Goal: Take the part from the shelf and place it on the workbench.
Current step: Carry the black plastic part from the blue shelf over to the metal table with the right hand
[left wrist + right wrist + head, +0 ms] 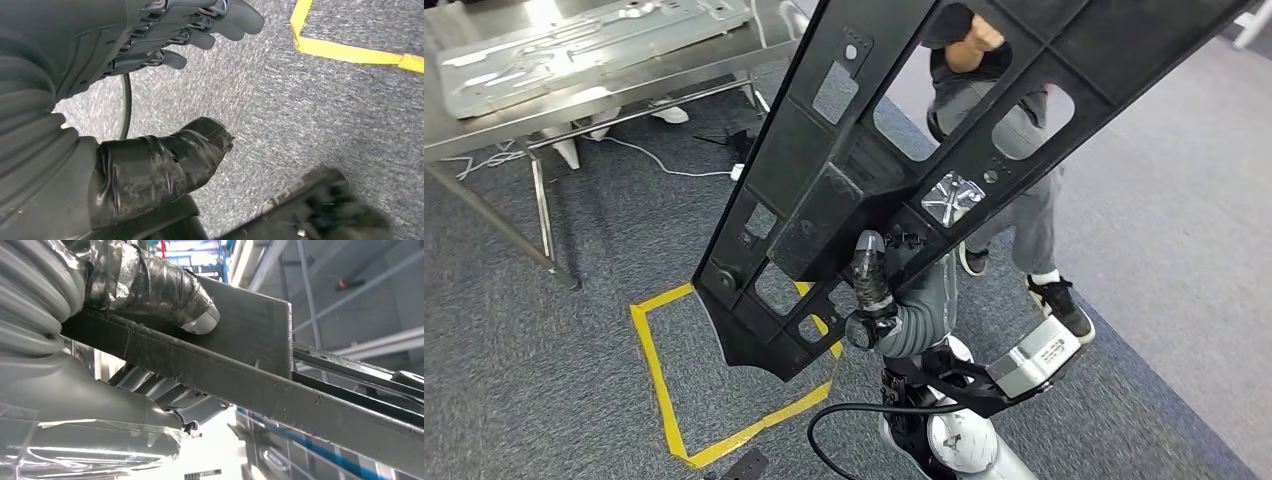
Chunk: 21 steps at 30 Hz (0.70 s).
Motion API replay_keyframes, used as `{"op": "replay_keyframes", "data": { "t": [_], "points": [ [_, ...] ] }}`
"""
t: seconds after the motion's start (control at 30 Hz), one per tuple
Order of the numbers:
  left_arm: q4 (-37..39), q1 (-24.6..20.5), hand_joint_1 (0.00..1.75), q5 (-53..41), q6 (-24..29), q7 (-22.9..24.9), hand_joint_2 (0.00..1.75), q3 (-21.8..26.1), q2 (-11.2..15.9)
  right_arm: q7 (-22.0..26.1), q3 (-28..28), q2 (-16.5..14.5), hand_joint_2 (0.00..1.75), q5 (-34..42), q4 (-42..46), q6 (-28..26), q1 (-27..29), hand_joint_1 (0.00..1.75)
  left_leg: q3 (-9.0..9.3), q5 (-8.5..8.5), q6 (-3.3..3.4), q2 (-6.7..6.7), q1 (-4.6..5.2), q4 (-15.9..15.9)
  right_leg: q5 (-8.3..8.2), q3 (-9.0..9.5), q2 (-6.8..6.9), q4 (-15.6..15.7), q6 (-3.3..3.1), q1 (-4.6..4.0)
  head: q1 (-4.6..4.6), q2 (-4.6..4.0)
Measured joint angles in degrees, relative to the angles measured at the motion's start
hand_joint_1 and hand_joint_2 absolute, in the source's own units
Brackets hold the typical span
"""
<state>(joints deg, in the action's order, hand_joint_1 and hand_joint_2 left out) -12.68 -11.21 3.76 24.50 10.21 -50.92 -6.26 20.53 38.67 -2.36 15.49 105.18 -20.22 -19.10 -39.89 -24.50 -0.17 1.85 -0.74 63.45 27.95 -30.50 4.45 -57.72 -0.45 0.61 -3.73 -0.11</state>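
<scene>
Item: black part (pixel 894 160), a long flat moulded panel with raised ribs, several rectangular and rounded cut-outs, and a cut-out near its middle through which a shiny stool base shows. Its surface is matt black, and the edge seen in the right wrist view is scuffed. Location: carried in the air, tilted steeply, well apart from the workbench (pixel 484 130), with its lower end above the yellow floor marking (pixel 659 380) that lies just in front of the workbench legs. Holder: right hand (pixel 874 285), gripping the part from below near its lower third. In the right wrist view the tape-wrapped thumb (pixel 165 287) presses one face of a rib while the fingers (pixel 170 395) close on the opposite side, so the rib is clamped between them. Left hand (pixel 165 35): hanging over the carpet, holding nothing, fingers loosely apart and slightly curled. On the workbench: a pale sheet-metal panel (pixel 594 45) lies flat across its top. Beyond the part, away from the workbench, a person (pixel 1014 200) sits on a stool close by. Step in hand, as judged: carrying the part to the workbench; placement not yet done. Handling advice: the grip sits far from the panel's long upper end, so it is likely to lever and swing. Turn slowly, keep the clamp firm, level the panel before lowering, keep the raised end away from the person, and set it down flat, beside or on the metal panel.
</scene>
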Motion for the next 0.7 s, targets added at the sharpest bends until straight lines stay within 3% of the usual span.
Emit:
{"op": "replay_keyframes", "data": {
  "t": [0.07,0.17,0.23,0.3,0.37,0.4,0.43,0.47,0.53,0.6,0.67,0.7],
  "points": [
    [0.0,-0.1,0.0,0.0,-0.1,0.0,1.75,0.0,0.0,0.0,0.0,0.0,1.75,0.0,0.0,0.1,-0.1,1.75,2.26,0.86,0.79,1.32,0.44,-4.2,0.58,0.36,1.01,-0.2,0.58,-0.38,0.09,0.01],
    [0.0,0.0,0.0,0.1,-0.3,0.1,1.75,-0.1,0.0,0.0,0.0,0.0,1.75,0.0,-0.1,0.3,-0.2,1.75,2.39,0.54,1.86,-0.05,0.5,-4.7,1.16,0.82,1.76,-0.1,1.44,-0.51,0.3,0.0],
    [0.0,0.1,0.0,0.3,-0.4,0.1,1.75,-0.1,0.0,0.0,0.0,-0.1,1.75,0.0,-0.1,0.4,-0.3,1.75,2.64,0.61,2.45,-1.22,0.23,-5.0,2.96,-0.11,-0.43,-2.5,1.98,-0.22,0.46,0.0],
    [0.0,0.0,0.0,0.5,-0.4,0.1,1.75,-0.1,0.0,0.0,0.0,-0.1,1.75,0.0,-0.2,0.4,-0.4,1.75,2.74,0.61,2.9,-2.43,0.14,-5.1,6.36,-3.59,-3.21,-9.5,2.13,-0.08,0.69,0.0],
    [0.0,0.0,0.0,0.6,-0.6,0.0,1.75,-0.1,0.0,0.0,0.0,0.0,1.75,0.1,-0.3,0.4,-0.2,1.75,2.74,0.57,3.08,-3.95,0.2,-5.1,8.26,-7.47,-4.0,-16.3,2.11,-0.08,0.75,0.0],
    [0.0,0.0,0.0,0.6,-0.6,-0.1,1.75,-0.1,0.0,0.0,0.0,0.0,1.75,0.1,-0.4,0.4,-0.1,1.75,2.77,0.55,3.09,-4.85,0.21,-5.0,7.48,-8.23,-4.11,-16.9,2.03,-0.06,0.76,0.0],
    [0.0,0.1,0.0,0.8,-0.7,-0.1,1.75,-0.1,0.0,0.0,0.0,0.0,1.75,0.1,-0.4,0.4,-0.1,1.75,2.82,0.54,3.07,-5.79,0.21,-4.9,5.65,-7.9,-4.31,-15.2,1.9,-0.05,0.76,0.0],
    [0.0,0.1,0.0,0.9,-0.7,-0.2,1.75,-0.1,0.0,0.0,0.0,0.0,1.75,0.1,-0.4,0.4,-0.1,1.75,2.9,0.52,3.03,-6.73,0.21,-4.8,3.14,-6.66,-4.88,-11.7,1.69,-0.04,0.77,0.0],
    [0.0,0.2,0.0,1.1,-0.7,-0.3,1.75,-0.1,0.0,0.0,0.0,0.0,1.75,0.1,-0.4,0.4,-0.1,1.75,2.83,0.51,2.77,-8.35,0.2,-4.6,-0.29,-3.78,-7.77,-4.4,1.16,0.14,0.7,0.0],
    [0.0,0.2,0.0,1.2,-0.7,-0.4,1.75,-0.1,0.0,0.0,0.0,0.0,1.75,0.1,-0.5,0.4,-0.1,1.75,2.45,0.71,2.1,-9.65,0.0,-4.6,-0.87,-2.65,-9.58,-1.5,0.85,0.13,0.72,0.0],
    [0.0,0.3,0.0,1.3,-0.8,-0.5,1.75,-0.1,0.1,0.0,0.0,0.0,1.75,0.1,-0.5,0.4,-0.2,1.75,2.15,1.01,1.25,-10.77,-0.22,-4.9,-1.08,-2.21,-8.46,-0.9,0.52,0.15,0.79,0.01],
    [0.0,0.5,0.0,1.3,-0.8,-0.5,1.75,-0.1,0.1,0.0,0.0,-0.1,1.75,0.1,-0.5,0.5,-0.2,1.75,1.93,0.77,0.93,-10.08,-0.13,-4.5,-1.26,-1.87,-7.73,-0.5,0.24,0.27,0.76,0.01]
  ]
}}
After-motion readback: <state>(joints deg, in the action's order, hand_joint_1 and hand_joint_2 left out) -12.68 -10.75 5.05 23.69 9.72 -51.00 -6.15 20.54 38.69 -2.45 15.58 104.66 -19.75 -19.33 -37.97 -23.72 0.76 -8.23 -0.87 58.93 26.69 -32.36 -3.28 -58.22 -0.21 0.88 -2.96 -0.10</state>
